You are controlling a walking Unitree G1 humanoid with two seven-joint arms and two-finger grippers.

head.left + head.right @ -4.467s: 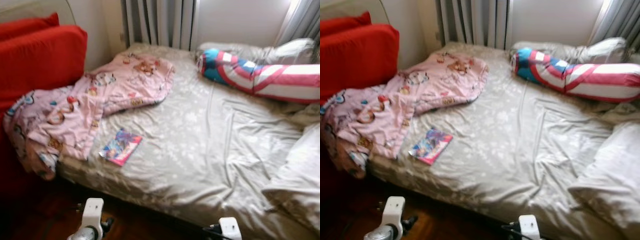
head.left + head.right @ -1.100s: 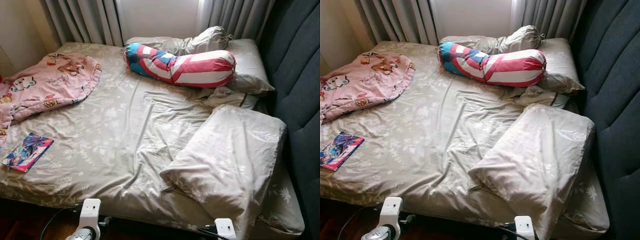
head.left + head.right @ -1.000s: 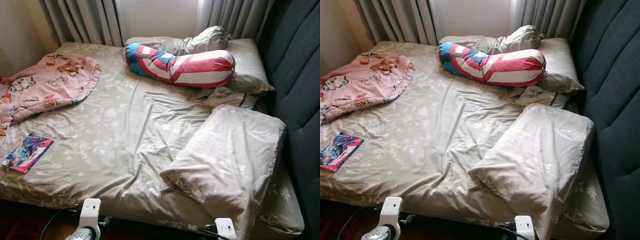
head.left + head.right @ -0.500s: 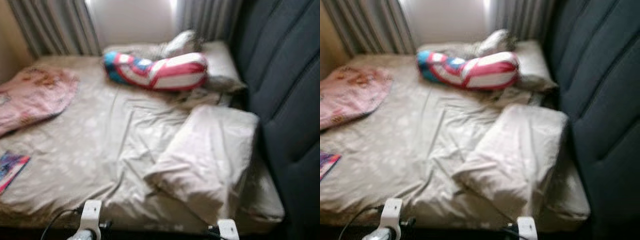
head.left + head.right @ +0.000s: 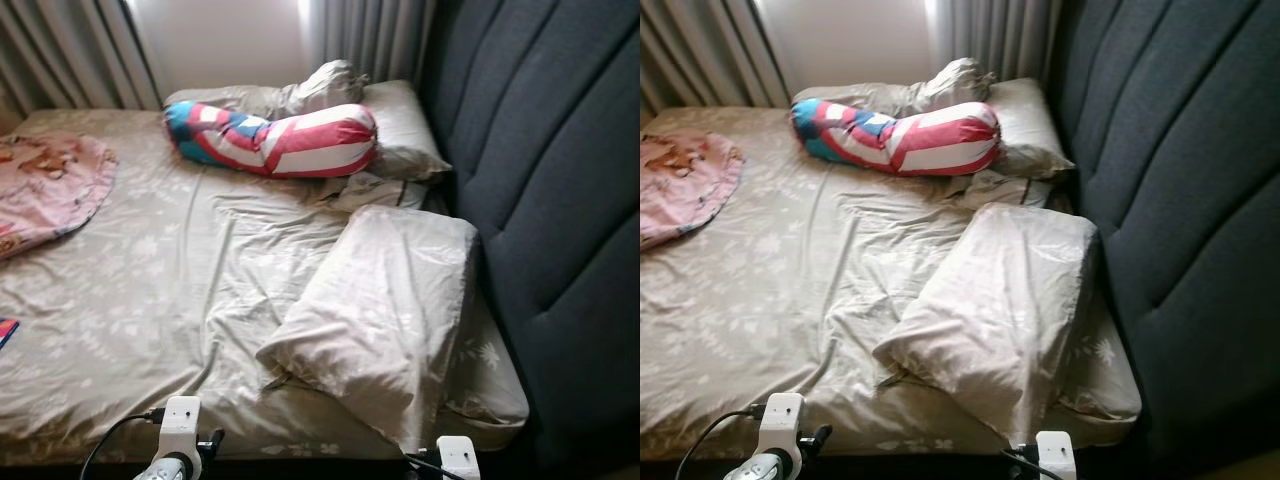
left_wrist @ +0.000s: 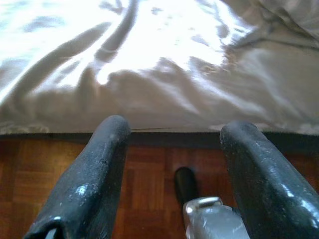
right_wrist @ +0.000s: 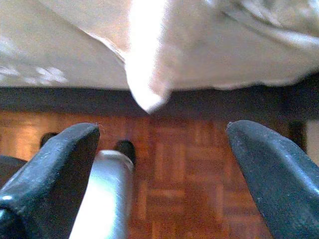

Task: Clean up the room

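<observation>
Bed (image 5: 150, 300) w/ beige pillow (image 5: 385, 310) near headboard (image 5: 540, 180), striped bolster (image 5: 275, 140) behind, pink blanket (image 5: 45, 185) far left; left gripper (image 6: 174, 149) & right gripper (image 7: 162, 149) low over floor (image 6: 144, 174), fingers wide, holding nothing

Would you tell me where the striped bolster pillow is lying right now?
In the eye views, the striped bolster pillow lies across the head of the bed, right of the pink blanket, against a beige pillow near the dark headboard.

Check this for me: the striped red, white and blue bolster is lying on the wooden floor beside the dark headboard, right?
Not quite. The striped bolster lies on the bed, up against the beige pillows near the dark headboard, not on the floor. The left eye view shows it.
</observation>
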